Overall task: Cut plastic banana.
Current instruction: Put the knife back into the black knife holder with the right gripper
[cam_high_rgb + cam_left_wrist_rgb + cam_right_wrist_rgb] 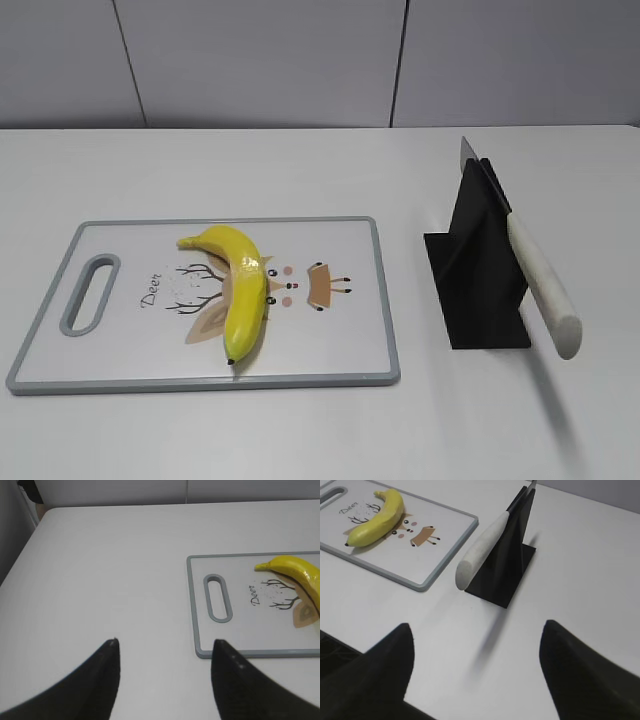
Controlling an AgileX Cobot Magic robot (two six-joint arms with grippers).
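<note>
The plastic banana (pixel 240 287) is bright yellow and curved, with a dark tip toward the front. It lies on a white cutting board (pixel 340 340) with a grey rim and a deer drawing. It also shows in the left wrist view (pixel 297 570) and the right wrist view (pixel 377 519). A knife with a white handle (pixel 543 283) leans in a black stand (pixel 478 270), handle toward the front; the right wrist view shows the handle (pixel 480 547). My left gripper (pixel 165 645) is open and empty over bare table left of the board. My right gripper (pixel 476 630) is open and empty, in front of the stand.
The cutting board has a handle slot (pixel 91 292) at its left end. The white table (pixel 300 430) runs back to a grey wall. No arm shows in the exterior view.
</note>
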